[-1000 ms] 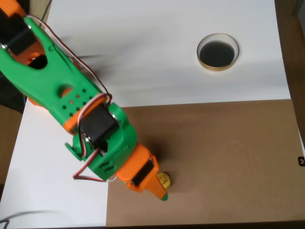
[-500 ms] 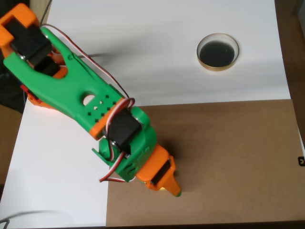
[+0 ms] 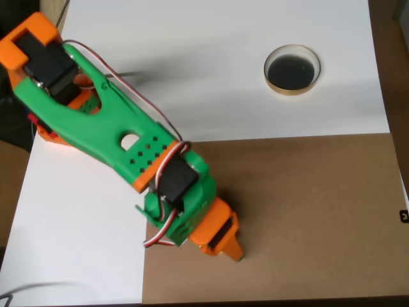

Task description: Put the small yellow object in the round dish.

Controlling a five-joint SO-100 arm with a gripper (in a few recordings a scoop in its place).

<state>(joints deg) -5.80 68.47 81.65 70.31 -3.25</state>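
The green and orange arm reaches down from the upper left of the overhead view. My gripper [image 3: 234, 253] points at the brown board near its front edge. From above its jaws are covered by the orange wrist part, so I cannot tell how they stand. The small yellow object is hidden, with the gripper over the spot where it lay. The round dish [image 3: 293, 91], tan-rimmed and black inside, sits on the white sheet at the upper right, far from the gripper.
A brown board [image 3: 307, 211] covers the lower right of the table and a white sheet [image 3: 217, 70] the rest. The arm's base [image 3: 38, 57] fills the upper left corner. A small dark clip [image 3: 404, 215] sits at the right edge.
The arm has stretched out to the right and the gripper slid right, over the small yellow object. That object lay in plain sight beside the fingertip a second ago and is now covered.
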